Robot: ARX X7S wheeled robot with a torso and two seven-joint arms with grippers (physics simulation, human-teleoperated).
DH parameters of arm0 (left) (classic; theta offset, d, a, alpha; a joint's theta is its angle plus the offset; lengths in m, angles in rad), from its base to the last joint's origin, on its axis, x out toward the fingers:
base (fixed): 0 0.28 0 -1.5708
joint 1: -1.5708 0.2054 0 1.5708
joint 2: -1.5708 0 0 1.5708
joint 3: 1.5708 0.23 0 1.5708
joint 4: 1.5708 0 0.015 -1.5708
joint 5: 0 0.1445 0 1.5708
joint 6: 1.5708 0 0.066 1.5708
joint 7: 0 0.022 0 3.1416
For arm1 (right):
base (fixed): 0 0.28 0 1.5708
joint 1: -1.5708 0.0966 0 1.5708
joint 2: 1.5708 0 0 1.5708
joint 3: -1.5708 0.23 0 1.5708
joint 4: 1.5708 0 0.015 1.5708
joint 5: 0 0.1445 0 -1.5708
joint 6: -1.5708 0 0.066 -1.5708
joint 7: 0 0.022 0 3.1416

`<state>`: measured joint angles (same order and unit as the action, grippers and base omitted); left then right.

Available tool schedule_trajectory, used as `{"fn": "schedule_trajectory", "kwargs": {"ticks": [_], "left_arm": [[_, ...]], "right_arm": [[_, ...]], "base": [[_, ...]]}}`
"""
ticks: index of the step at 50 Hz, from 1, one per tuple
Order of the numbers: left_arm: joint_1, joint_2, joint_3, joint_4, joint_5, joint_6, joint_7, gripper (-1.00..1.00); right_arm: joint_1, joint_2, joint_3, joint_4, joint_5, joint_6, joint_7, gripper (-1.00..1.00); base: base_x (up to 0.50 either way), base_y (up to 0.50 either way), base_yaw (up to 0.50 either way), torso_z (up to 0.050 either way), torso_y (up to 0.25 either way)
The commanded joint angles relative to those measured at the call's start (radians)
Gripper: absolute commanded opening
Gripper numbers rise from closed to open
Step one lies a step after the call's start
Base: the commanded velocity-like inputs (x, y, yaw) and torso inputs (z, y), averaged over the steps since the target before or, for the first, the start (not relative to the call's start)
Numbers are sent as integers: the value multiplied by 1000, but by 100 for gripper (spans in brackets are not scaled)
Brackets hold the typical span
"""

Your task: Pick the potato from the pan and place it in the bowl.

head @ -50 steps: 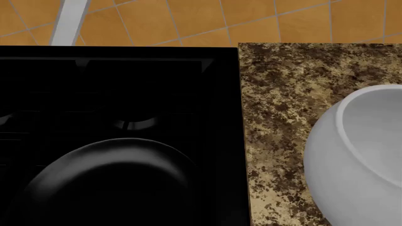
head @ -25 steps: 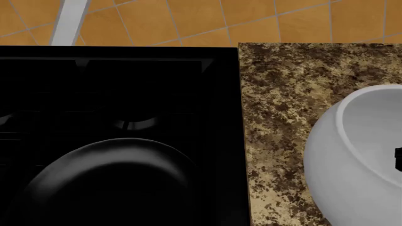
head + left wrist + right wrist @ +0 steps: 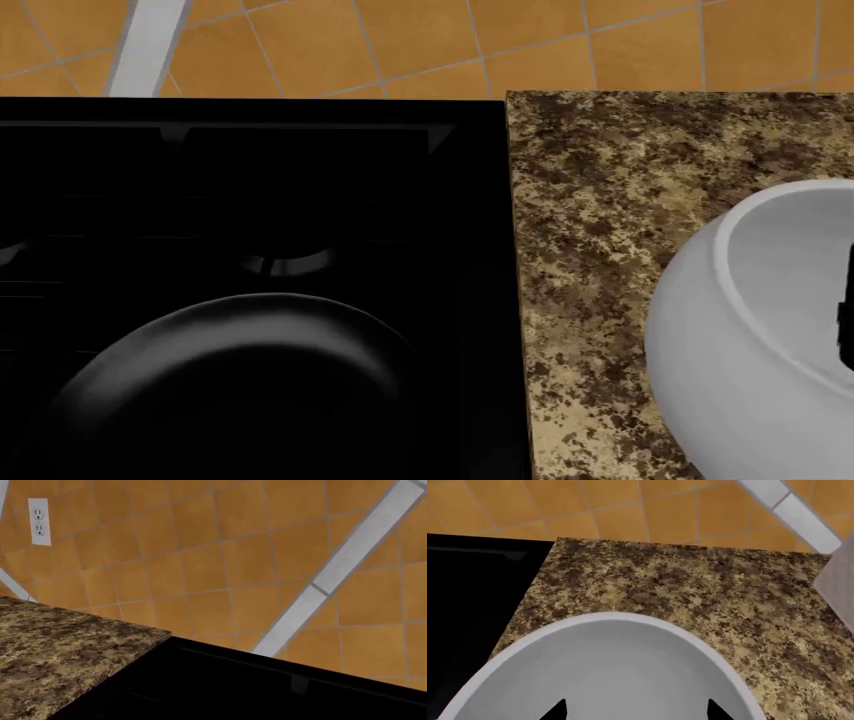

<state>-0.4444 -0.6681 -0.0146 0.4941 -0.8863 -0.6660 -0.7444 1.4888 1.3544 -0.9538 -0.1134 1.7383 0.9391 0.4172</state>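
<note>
The black pan [image 3: 240, 390] sits on the stove at the head view's lower left; its handle is out of view. The white bowl [image 3: 721, 350] stands on the counter at the right. The potato shows in no frame, neither in the visible part of the pan nor in the bowl. My right gripper [image 3: 635, 712] hangs over the bowl's mouth [image 3: 614, 675], with its two black fingertips [image 3: 557, 711] far apart and nothing between them. A black part of it shows at the head view's right edge [image 3: 846, 310]. My left gripper is not seen.
A black stove top [image 3: 267, 180] fills the left; a speckled brown granite counter [image 3: 587, 200] lies to its right. An orange tiled wall [image 3: 400, 40] stands behind. The left wrist view shows another counter edge [image 3: 60, 645] and a wall outlet [image 3: 39, 522].
A black part of my right gripper has come into the head view at the right edge, over the bowl, and now shows larger. Pan and bowl have not moved.
</note>
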Motion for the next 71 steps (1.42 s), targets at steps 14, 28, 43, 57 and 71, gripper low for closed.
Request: {"fn": "schedule_trajectory", "kwargs": {"ticks": [14,28,43,57,71], "left_arm": [[9,-8,-15,26,-24,-4,-9,100],[30,-28,-54,66,-62,-10,-23,100],[40,-35,-64,88,-73,-7,-26,100],[43,-28,-53,73,-59,6,-13,100],[52,-20,-45,65,-49,21,-1,100]], "right_arm": [[152,-16,86,-24,94,99,93,100],[285,-30,142,-86,214,196,198,100],[419,-22,197,-172,393,222,370,100],[350,49,229,-378,393,36,427,100],[287,15,227,-528,353,-172,581,100]], "base": [[0,0,0,0,0],[0,0,0,0,0],[0,0,0,0,0],[0,0,0,0,0],[0,0,0,0,0]]}}
